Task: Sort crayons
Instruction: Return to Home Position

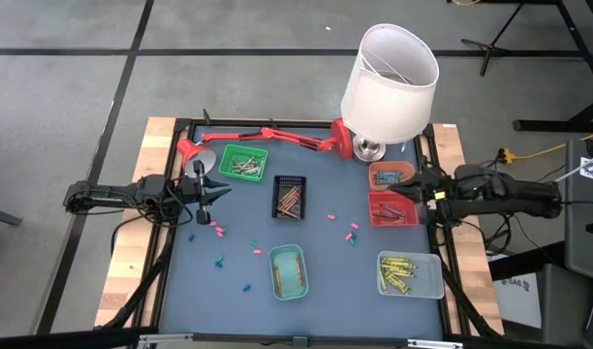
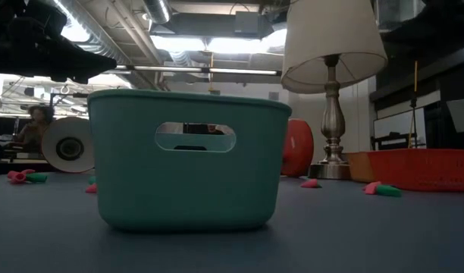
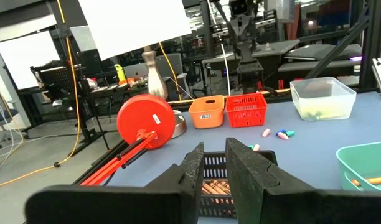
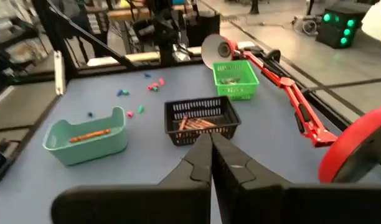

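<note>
Loose crayons lie on the blue mat: pink ones (image 1: 215, 228) near the left, another pink pair (image 1: 352, 233) right of centre, and blue ones (image 1: 220, 260) nearer the front. Others lie sorted in small trays: green (image 1: 243, 163), black (image 1: 290, 197), teal (image 1: 287, 271), clear (image 1: 409, 273), orange (image 1: 390, 175) and red (image 1: 393, 209). My left gripper (image 3: 214, 149) hovers level at the mat's left edge (image 1: 224, 191), slightly open, with nothing between its fingers. My right gripper (image 4: 210, 140) is shut and empty, raised above the red tray at the right edge (image 1: 410, 194).
A red desk lamp (image 1: 277, 136) lies along the mat's far edge, its round base (image 3: 145, 121) near the orange tray. A table lamp with a white shade (image 1: 389, 82) stands at the far right corner. The teal tray (image 2: 188, 159) fills the low view.
</note>
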`<state>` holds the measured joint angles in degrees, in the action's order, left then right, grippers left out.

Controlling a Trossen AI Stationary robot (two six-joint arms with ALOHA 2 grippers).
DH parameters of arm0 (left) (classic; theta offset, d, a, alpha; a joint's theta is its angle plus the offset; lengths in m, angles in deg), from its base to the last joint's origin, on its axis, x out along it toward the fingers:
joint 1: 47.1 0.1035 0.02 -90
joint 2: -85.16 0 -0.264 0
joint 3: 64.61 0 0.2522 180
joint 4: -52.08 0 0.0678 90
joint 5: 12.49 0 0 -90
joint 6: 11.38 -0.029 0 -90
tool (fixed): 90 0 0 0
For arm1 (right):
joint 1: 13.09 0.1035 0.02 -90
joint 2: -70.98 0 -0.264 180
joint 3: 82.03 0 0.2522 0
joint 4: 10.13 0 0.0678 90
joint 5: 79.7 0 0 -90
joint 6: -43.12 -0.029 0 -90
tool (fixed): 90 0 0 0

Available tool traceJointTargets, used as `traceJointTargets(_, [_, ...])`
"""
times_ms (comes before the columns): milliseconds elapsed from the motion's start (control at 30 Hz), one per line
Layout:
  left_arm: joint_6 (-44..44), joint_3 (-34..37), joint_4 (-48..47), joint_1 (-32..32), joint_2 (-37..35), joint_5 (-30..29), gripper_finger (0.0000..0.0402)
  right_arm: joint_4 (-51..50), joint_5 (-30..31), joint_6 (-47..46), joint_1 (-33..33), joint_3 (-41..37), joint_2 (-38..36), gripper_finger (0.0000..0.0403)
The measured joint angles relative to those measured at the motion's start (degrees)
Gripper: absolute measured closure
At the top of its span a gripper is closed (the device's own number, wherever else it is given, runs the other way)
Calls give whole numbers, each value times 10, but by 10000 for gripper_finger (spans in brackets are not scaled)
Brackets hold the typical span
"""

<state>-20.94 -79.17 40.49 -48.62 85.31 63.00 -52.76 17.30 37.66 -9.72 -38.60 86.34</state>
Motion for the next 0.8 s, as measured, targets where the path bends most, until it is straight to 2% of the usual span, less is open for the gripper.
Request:
traceJointTargets(233, [0, 0, 0, 0, 0, 0, 349, 4, -15, -2, -4, -49, -94, 398])
traceJointTargets(367, [0, 0, 0, 0, 0, 0, 349, 42, -10, -4, -4, -83, -150, 398])
traceJointTargets(500, [0, 0, 0, 0, 0, 0, 349, 58, -10, -4, -4, -103, -151, 398])
traceJointTargets(800, [0, 0, 0, 0, 0, 0, 349, 205, -20, 0, -4, -194, -152, 398])
